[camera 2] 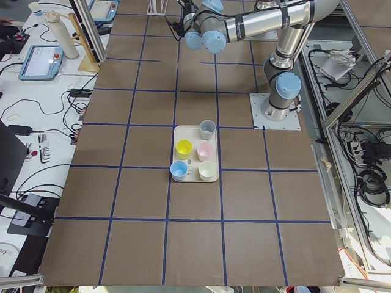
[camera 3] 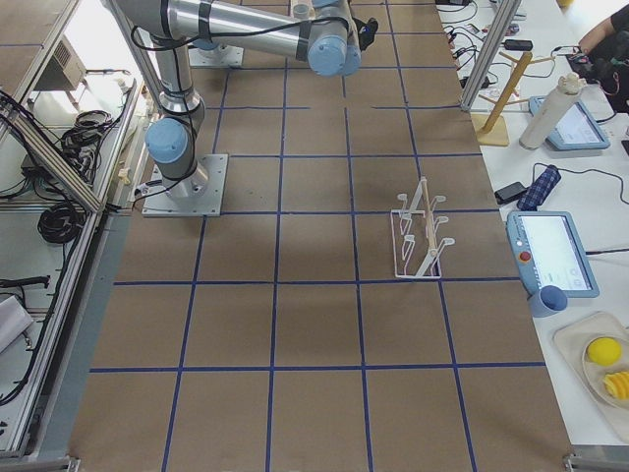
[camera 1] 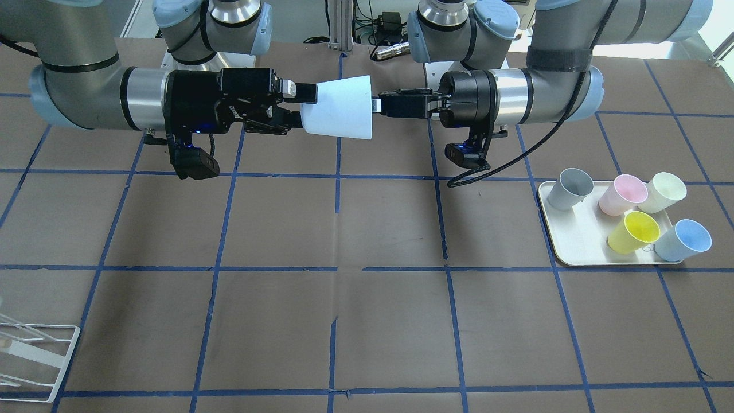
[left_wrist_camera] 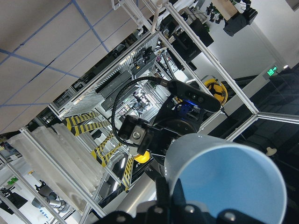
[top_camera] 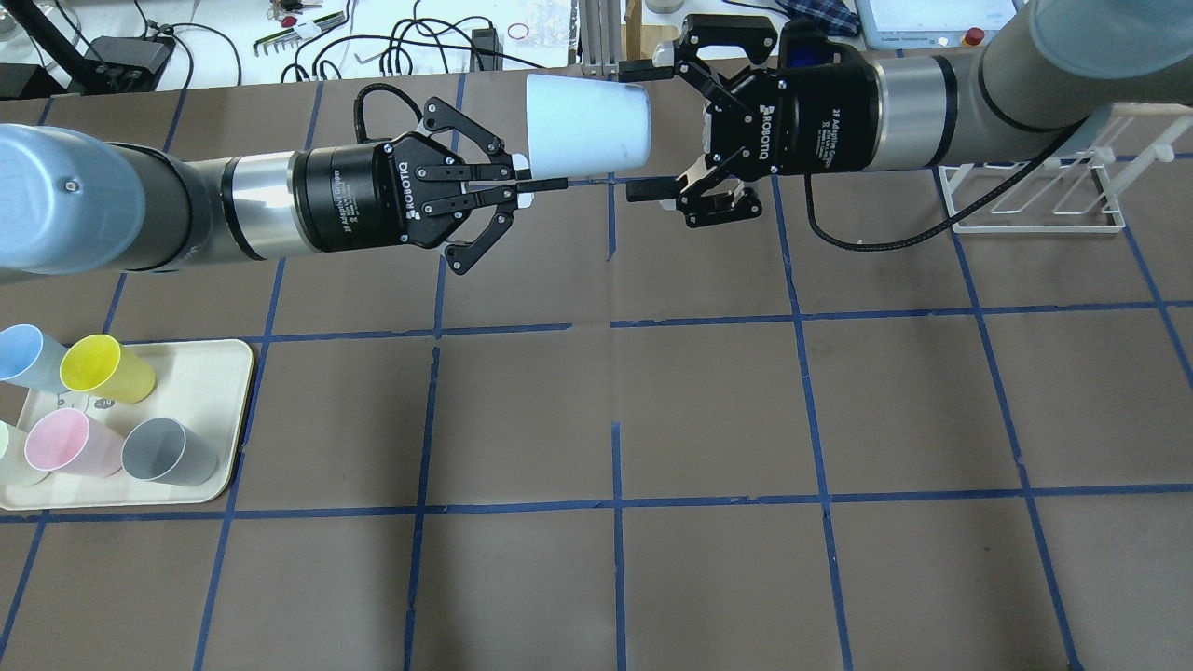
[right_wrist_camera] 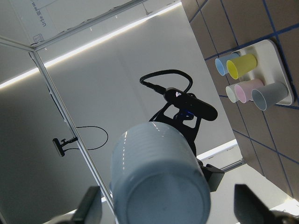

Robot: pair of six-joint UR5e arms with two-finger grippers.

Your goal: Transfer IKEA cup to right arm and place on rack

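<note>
Above table (top_camera: 708,401), left gripper (top_camera: 550,184) pinches IKEA cup (top_camera: 587,126) — right gripper (top_camera: 634,130) agape.

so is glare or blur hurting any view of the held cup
Front-facing view: the cup is washed out nearly white. Right wrist view: a bright ceiling strip glares, and the near fingers are blurred. Left wrist view: its blue inside reads clearly.

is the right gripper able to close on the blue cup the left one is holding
Probably yes: the right gripper is open, its fingers either side of the closed end of the IKEA cup, nothing between. The left gripper pinches only the rim.
</note>
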